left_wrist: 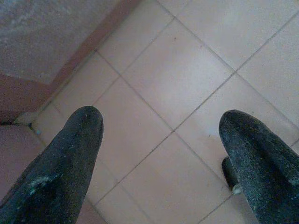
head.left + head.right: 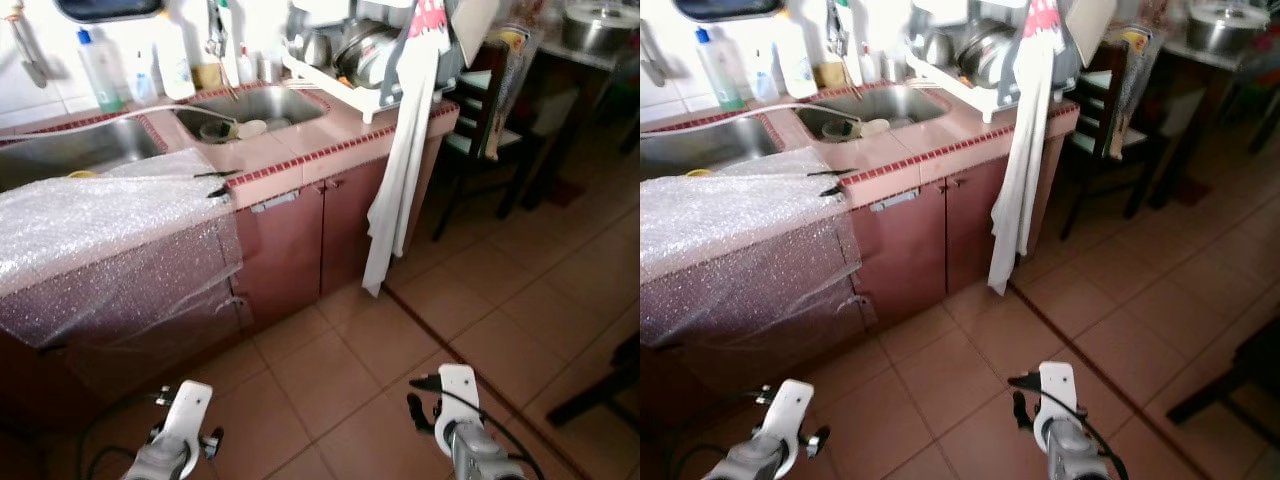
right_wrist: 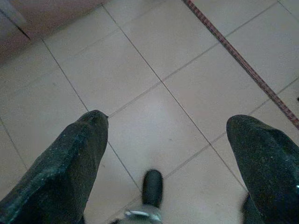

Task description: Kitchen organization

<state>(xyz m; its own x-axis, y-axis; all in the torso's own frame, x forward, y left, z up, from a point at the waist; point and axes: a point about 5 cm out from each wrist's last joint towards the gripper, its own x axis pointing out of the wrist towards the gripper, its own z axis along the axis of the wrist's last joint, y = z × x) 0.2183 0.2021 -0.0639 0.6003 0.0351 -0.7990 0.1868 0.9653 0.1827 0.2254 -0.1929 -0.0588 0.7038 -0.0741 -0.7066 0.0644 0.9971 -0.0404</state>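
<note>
A pink tiled counter (image 2: 300,150) runs along the left, with two steel sinks. The right sink (image 2: 255,105) holds a few bowls, and a dish rack (image 2: 350,55) with pots stands beside it. Soap bottles (image 2: 100,70) line the wall behind. Both my arms hang low over the tiled floor, the left arm (image 2: 180,430) and the right arm (image 2: 460,420). My left gripper (image 1: 161,135) is open above bare floor tiles near the cabinet base. My right gripper (image 3: 168,135) is open too, with nothing between its fingers.
Bubble wrap (image 2: 110,240) drapes over the counter's near end and down its front. A small black tool (image 2: 215,182) lies at its edge. A white towel (image 2: 405,160) hangs from the rack. A dark chair (image 2: 480,130) and a table with a steel pot (image 2: 600,25) stand at the right.
</note>
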